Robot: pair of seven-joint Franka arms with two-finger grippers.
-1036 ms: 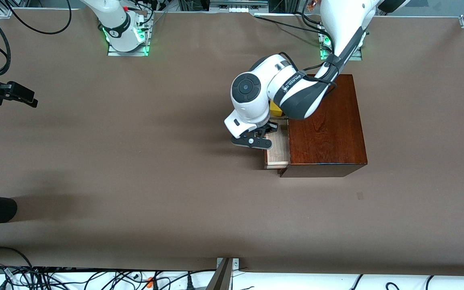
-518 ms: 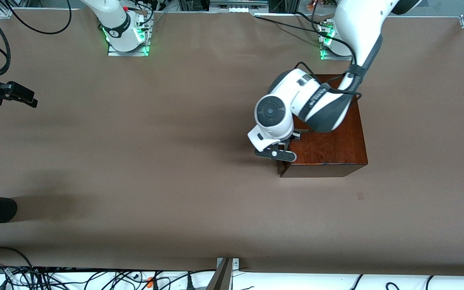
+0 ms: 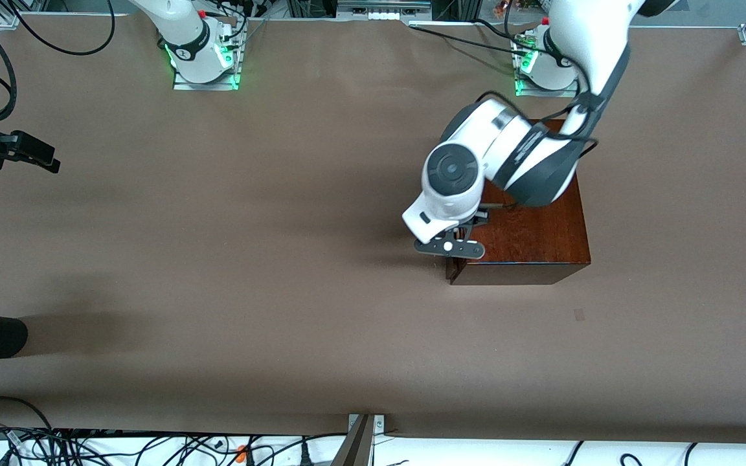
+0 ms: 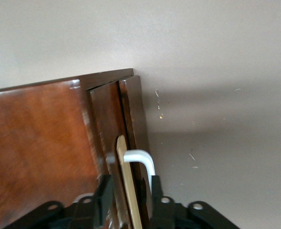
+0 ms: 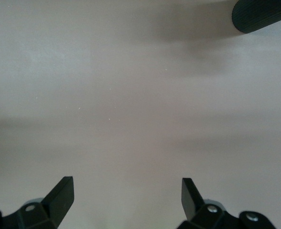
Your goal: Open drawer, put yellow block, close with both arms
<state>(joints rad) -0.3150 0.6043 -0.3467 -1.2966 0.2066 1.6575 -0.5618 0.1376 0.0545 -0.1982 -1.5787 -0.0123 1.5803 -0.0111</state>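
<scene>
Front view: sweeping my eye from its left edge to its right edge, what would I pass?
Right gripper over the table's edge → right arm's green-lit base → left gripper at the drawer front → dark wooden box.

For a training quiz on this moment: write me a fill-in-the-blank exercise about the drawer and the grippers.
1. The drawer is pushed ____ into the box.
2. The left gripper is at the drawer's white ____.
3. The right gripper waits over bare table with its fingers ____.
4. The yellow block is ____ in every view.

Missing words: shut; handle; open; unseen
</scene>
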